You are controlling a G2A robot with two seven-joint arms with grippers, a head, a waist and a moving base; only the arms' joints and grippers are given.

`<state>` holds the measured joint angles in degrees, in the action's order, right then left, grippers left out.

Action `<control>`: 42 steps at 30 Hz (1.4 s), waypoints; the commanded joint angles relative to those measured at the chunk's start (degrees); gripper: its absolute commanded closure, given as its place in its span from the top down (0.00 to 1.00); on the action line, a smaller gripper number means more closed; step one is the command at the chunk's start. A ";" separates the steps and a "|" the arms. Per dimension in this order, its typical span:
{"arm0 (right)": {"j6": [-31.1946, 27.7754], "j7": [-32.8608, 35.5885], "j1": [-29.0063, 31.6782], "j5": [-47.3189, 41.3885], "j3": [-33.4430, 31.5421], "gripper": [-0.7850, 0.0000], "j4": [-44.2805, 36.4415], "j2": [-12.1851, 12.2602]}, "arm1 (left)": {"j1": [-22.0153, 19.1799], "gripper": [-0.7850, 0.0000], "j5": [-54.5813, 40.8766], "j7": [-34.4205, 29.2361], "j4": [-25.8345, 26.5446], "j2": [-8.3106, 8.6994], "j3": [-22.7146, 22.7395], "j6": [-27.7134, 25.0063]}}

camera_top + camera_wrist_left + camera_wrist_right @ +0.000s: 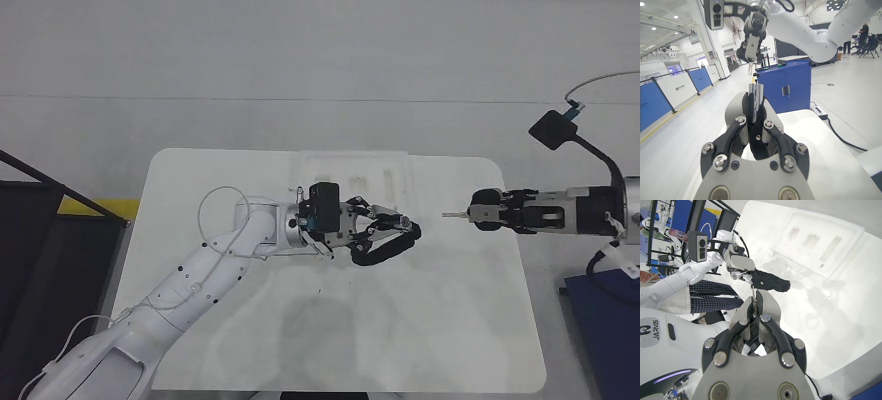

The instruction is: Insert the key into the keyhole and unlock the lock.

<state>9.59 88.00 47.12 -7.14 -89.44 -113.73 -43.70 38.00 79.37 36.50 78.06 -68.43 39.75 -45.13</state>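
Left gripper (754, 101) is clamped shut on the black cable lock with chrome cylinder (755, 91). Right gripper (755, 297) is pinched shut on the small silver key (753, 290). The key tip is aimed at the cylinder ahead, near it but apart.

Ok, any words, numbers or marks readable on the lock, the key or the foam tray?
The lock: none; its chrome surface shows no print.
The key: too small to tell whether it bears any marking.
The foam tray: none; plain white.
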 commanded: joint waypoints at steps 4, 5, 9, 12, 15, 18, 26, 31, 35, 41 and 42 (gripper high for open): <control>2.78 0.00 -1.97 -0.07 3.11 0.00 -1.88 2.60 | -1.00 0.00 -0.09 1.65 -3.00 -1.80 -2.20 2.85; 3.35 0.00 -2.30 -0.59 3.57 0.00 -1.94 3.09 | -1.15 0.00 -0.13 1.53 -3.74 -2.15 -2.52 3.71; 5.99 0.00 -3.72 -3.64 5.21 0.00 -2.24 5.08 | -1.58 0.00 -0.97 1.14 -5.88 -3.49 -3.68 5.80; 6.69 0.00 -4.68 -4.70 6.66 0.00 -2.57 6.61 | -1.94 0.00 -0.73 1.16 -7.01 -4.40 -4.62 6.60; 6.69 0.00 -5.53 -4.60 8.11 0.00 -2.64 8.06 | -2.53 0.00 0.31 0.91 -7.69 -5.25 -5.50 7.47; 6.69 0.00 -6.29 -4.28 9.00 0.00 -1.98 9.17 | -3.08 0.00 1.44 0.97 -8.02 -6.05 -6.27 8.13; 6.82 -0.13 -7.59 -2.79 11.83 0.00 -1.27 10.87 | -4.14 0.00 4.03 2.22 -9.41 -7.77 -7.72 8.35; 8.06 -1.37 -8.38 -2.44 13.33 0.00 -1.12 11.43 | -4.35 0.00 4.64 3.27 -10.49 -8.68 -8.20 8.06; 8.81 -2.12 -8.80 -2.02 14.58 0.00 -1.25 11.70 | -4.51 0.00 4.95 3.85 -11.31 -9.30 -8.26 7.98; 9.95 -3.26 -9.30 -1.83 15.93 0.00 -1.06 12.04 | -4.71 0.00 5.58 4.53 -12.25 -9.98 -8.02 7.50; 10.12 -3.43 -9.36 -1.78 16.16 0.00 -1.03 12.09 | -4.72 0.00 5.62 4.70 -12.43 -10.08 -7.96 7.31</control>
<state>19.53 84.75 37.81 -9.00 -73.52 -114.79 -31.66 33.30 84.92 40.99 65.82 -78.40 31.72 -37.63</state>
